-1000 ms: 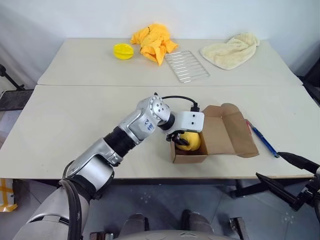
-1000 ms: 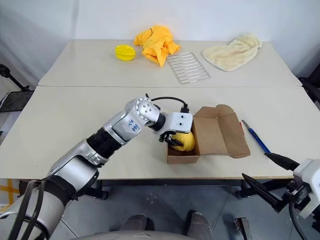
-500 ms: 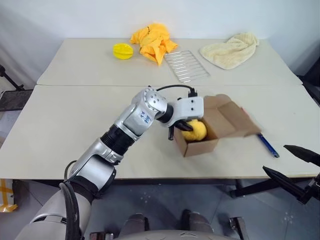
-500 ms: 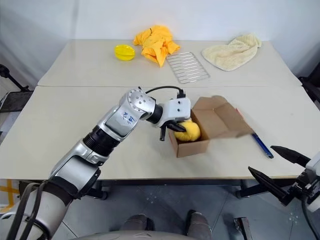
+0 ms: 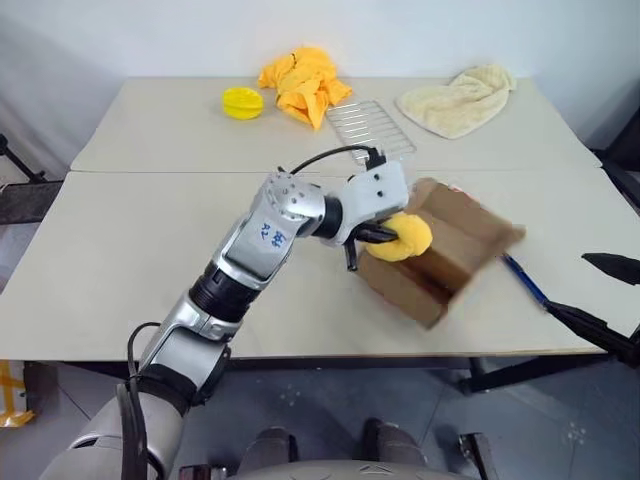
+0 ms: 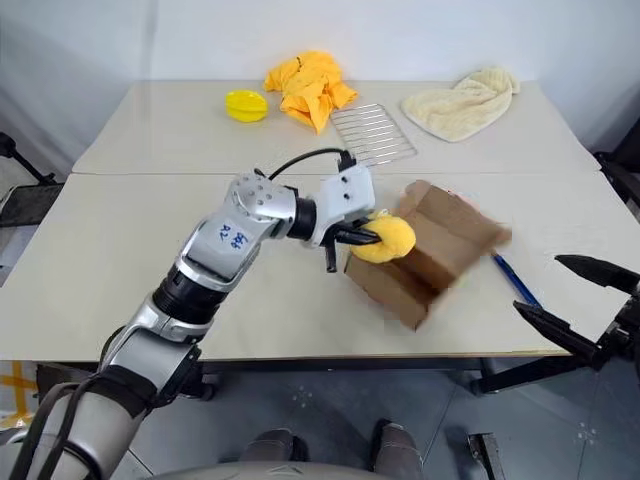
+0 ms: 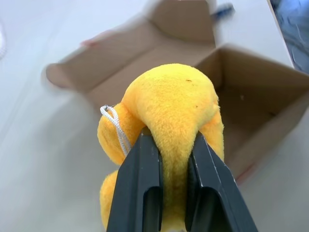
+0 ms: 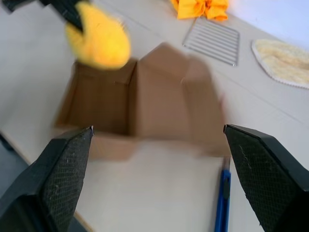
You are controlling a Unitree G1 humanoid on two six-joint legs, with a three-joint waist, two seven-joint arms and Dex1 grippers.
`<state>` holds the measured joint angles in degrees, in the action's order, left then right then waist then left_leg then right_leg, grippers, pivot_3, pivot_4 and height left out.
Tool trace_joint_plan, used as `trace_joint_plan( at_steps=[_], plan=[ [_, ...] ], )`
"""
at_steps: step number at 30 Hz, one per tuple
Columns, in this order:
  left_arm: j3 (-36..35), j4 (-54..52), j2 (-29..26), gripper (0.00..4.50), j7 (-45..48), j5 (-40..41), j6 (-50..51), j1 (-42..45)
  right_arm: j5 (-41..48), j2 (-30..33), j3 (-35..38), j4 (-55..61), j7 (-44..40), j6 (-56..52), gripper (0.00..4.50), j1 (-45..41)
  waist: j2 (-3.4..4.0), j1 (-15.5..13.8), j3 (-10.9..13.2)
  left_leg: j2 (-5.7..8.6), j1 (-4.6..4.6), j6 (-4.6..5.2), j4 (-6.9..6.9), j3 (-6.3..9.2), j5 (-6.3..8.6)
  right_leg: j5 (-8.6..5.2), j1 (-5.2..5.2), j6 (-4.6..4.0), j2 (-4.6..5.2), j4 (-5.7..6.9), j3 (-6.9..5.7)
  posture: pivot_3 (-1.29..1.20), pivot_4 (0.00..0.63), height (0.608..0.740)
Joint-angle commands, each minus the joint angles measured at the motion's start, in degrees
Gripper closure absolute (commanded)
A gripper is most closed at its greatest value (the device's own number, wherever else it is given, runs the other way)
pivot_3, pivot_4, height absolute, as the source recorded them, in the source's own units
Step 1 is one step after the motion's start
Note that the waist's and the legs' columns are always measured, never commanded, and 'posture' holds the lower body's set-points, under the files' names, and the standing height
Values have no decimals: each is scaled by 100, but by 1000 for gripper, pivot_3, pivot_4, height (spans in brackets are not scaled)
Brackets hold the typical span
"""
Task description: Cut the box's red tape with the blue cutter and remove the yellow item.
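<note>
**Q:** What is the panel showing, and where is the yellow item?

**A:** The left gripper (image 7: 171, 186) is pinching the yellow plush toy (image 5: 400, 236), its two black fingers (image 7: 140, 188) clamped on a fold of the fabric. The toy is hanging at the mouth of the brown cardboard box (image 5: 440, 258), just above the opening and, by the look of it, barely clear of the front wall. The box is tipping, its near end raised off the table (image 5: 120, 260), its flaps spread open toward the robot's right. Bits of red tape are visible on it.

**Q:** Which relation is governing the coming move?

**A:** The box is lying directly to the right of and below the toy, so the line from gripper to box is running rightward across the table. Judging from this, the toy needs carrying left and up, away from the opening, so the box can drop free.

**Q:** And the other arm?

**A:** The right gripper (image 6: 575, 300) is hovering off the table's near right edge, its fingers spread wide and empty. It is the nearer hand to the blue cutter (image 5: 523, 281), which is lying flat just beyond the box's flaps, its long axis slanting from the box toward the near edge. The box is sitting between the two grippers.
</note>
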<state>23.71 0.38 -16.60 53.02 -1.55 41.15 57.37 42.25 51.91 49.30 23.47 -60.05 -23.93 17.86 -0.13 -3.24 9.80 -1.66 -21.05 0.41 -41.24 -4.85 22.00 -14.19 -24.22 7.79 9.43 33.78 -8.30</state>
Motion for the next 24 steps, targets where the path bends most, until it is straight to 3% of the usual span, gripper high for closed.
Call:
trace_joint_plan(
  at_steps=[1,8,14,17,24],
  plan=[
    [-246,-344,-23,4355,-226,63,160,82,107,171,-5,-124,-210,-25,0,-165,-1,-5,0,0,-2,0,-3,0,0,1,0,1,0,0,0,0,150,740],
    [-1400,-85,95,4355,-1940,-198,624,130,13,495,-271,-795,-924,143,0,-579,-1,27,1,0,1,0,-3,0,0,1,1,2,0,1,1,0,150,740],
    [-1960,-45,72,4355,-3095,-461,1313,-58,631,602,-500,-1599,-1224,-133,0,-1774,-1,25,1,-1,6,0,0,-5,0,4,1,5,0,2,4,0,150,740],
    [-2479,-218,142,4356,-3697,-526,1883,-455,271,985,-1185,-2598,-1975,55,0,-2331,-2,32,1,1,6,1,-2,-14,0,7,1,11,0,-4,10,0,150,740],
    [-2726,-730,53,4356,-4333,-656,2861,-940,-398,1045,-2563,-4049,-2659,570,0,-4187,-7,114,4,-1,9,1,-1,-21,0,7,-1,12,0,2,16,0,150,740]
  ],
)
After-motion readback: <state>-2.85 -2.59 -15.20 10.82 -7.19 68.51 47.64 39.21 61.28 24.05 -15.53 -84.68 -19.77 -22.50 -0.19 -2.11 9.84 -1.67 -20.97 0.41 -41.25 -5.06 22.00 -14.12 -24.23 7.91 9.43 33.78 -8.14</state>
